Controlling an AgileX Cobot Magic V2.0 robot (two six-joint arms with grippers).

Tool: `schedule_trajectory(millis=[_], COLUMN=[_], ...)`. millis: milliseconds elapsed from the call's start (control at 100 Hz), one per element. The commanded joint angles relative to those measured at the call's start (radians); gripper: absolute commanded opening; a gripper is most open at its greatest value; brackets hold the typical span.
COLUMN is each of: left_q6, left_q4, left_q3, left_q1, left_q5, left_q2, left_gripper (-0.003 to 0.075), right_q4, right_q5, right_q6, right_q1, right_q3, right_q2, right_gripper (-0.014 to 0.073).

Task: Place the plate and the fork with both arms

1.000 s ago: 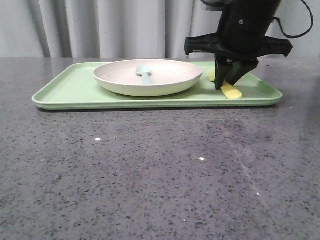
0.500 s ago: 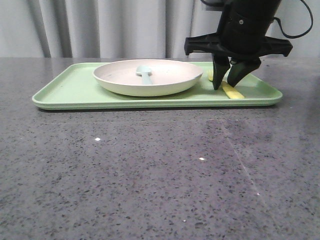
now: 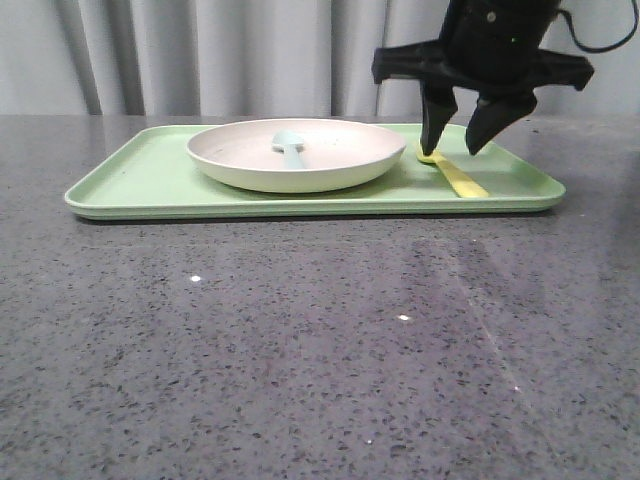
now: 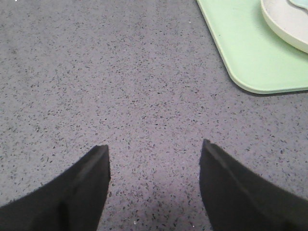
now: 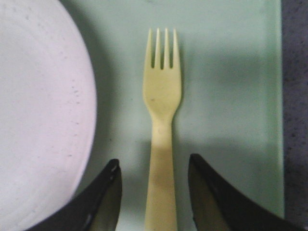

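The cream-white plate [image 3: 296, 152] sits on the light green tray [image 3: 140, 180] and holds a light blue spoon [image 3: 289, 148]. The plate's rim also shows in the right wrist view [image 5: 38, 120]. The yellow fork [image 3: 455, 175] lies flat on the tray, to the right of the plate; in the right wrist view [image 5: 161, 125] it lies between the fingers. My right gripper [image 3: 455, 148] is open above the fork and apart from it; it shows too in the right wrist view [image 5: 154, 166]. My left gripper [image 4: 154, 147] is open and empty over bare table, near the tray's corner [image 4: 250, 62].
The dark speckled table [image 3: 300, 340] stretches in front of the tray. A grey curtain [image 3: 200, 55] hangs behind the table. The tray's raised right edge [image 5: 274, 96] lies close beside the fork.
My right gripper has opened, let go of the fork and risen. The fork now lies flat on the tray.
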Motion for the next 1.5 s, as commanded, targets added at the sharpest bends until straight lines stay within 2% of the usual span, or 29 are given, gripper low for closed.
schedule_trajectory(millis=[0, 210, 370, 710, 960, 1160, 1490], left_q6=[-0.005, -0.005, -0.005, -0.005, -0.005, -0.005, -0.005], left_q4=[-0.010, -0.010, -0.010, -0.010, -0.010, -0.010, -0.010], left_q3=[-0.027, -0.027, -0.027, -0.027, -0.027, -0.027, -0.027], left_q1=[0.001, 0.001, 0.001, 0.001, 0.001, 0.001, 0.001], left_q5=[-0.064, -0.064, -0.064, -0.064, -0.064, -0.064, -0.064], left_q2=[0.000, 0.000, 0.000, 0.000, 0.000, 0.000, 0.000], left_gripper=[0.0410, 0.0410, 0.0410, 0.0410, 0.0410, 0.0410, 0.0410], right_q4=[-0.043, -0.172, -0.223, -0.270, -0.270, -0.271, -0.271], right_q5=[-0.021, 0.014, 0.016, 0.009, 0.016, 0.030, 0.118], right_q6=[-0.009, -0.016, -0.016, -0.016, -0.015, -0.015, -0.015], right_q1=[-0.006, -0.006, -0.006, -0.010, -0.091, -0.104, -0.104], right_q3=[-0.025, -0.024, 0.028, 0.300, 0.505, 0.655, 0.799], right_q2=[-0.107, -0.246, -0.379, -0.674, -0.897, -1.092, -1.366], right_gripper=[0.0347, 0.0347, 0.0347, 0.0347, 0.0347, 0.0347, 0.0347])
